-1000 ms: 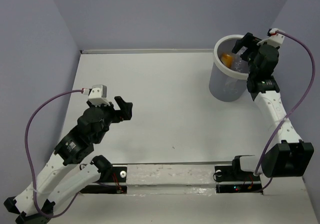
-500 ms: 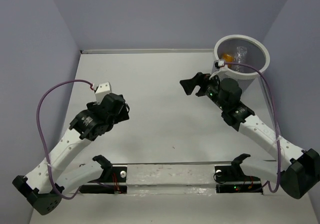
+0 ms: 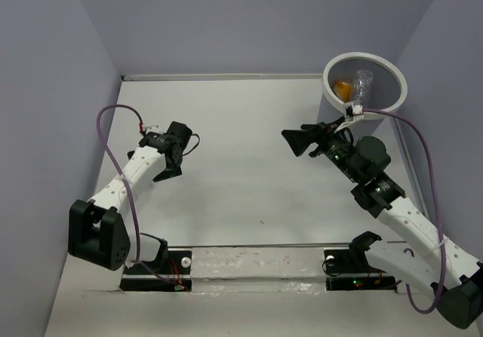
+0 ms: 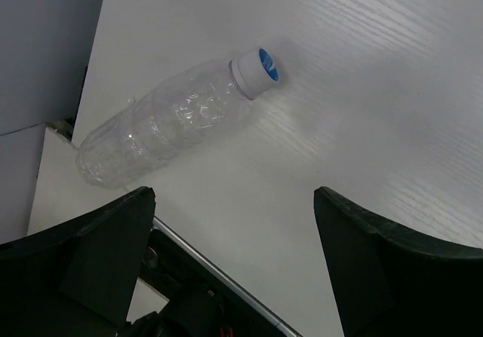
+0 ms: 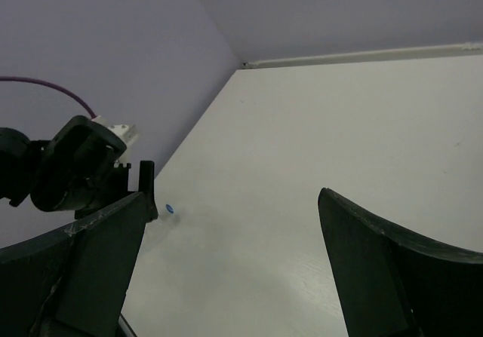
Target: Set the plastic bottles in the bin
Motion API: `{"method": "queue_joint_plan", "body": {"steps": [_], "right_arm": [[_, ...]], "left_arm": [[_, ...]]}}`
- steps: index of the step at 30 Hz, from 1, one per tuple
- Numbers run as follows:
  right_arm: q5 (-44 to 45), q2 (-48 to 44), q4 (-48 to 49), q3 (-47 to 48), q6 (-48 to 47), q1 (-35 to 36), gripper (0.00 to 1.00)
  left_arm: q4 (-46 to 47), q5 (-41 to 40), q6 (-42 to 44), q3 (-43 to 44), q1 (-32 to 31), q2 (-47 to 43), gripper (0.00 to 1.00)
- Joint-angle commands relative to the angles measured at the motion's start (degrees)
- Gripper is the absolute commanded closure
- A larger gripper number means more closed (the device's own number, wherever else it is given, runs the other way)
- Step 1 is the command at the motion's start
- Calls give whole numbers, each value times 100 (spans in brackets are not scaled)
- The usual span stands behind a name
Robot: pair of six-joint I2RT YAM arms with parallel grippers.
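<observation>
A clear plastic bottle (image 4: 162, 122) with a white, blue-topped cap lies on its side on the white table near the left wall. My left gripper (image 4: 234, 194) hangs open above it and touches nothing. In the top view the left gripper (image 3: 178, 158) and arm hide this bottle. The right wrist view shows only its blue cap (image 5: 169, 208). The grey bin (image 3: 402, 88) stands at the far right corner. Inside it are an orange bottle (image 3: 342, 90) and a clear bottle (image 3: 363, 83). My right gripper (image 3: 296, 141) is open and empty, left of the bin and pointing left.
A metal rail (image 3: 256, 245) runs along the near table edge, and it shows just below the left fingers in the left wrist view. Purple walls close in the left, far and right sides. The right arm's purple cable (image 3: 423, 137) loops beside the bin.
My right gripper has left the bin's mouth and swung left over the table. The left arm has stretched out and turned its gripper down by the left wall. Both stayed open.
</observation>
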Motion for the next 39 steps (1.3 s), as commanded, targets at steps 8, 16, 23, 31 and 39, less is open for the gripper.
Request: {"method": "queue_joint_plan", "body": {"steps": [8, 16, 23, 31, 39], "right_arm": [[-553, 37, -79, -165, 127, 5, 0], [-624, 187, -70, -121, 83, 5, 0], [-589, 230, -123, -77, 4, 5, 0], [-562, 433, -123, -33, -14, 5, 0], [-1421, 906, 113, 151, -295, 5, 3]], "left_arm": [[783, 236, 728, -243, 1211, 918, 1], [941, 350, 983, 56, 1536, 1674, 1], [1143, 395, 1132, 320, 1598, 2526, 1], [1249, 448, 1370, 592, 1607, 2958, 11], [1591, 649, 1616, 522, 1616, 2467, 41]]}}
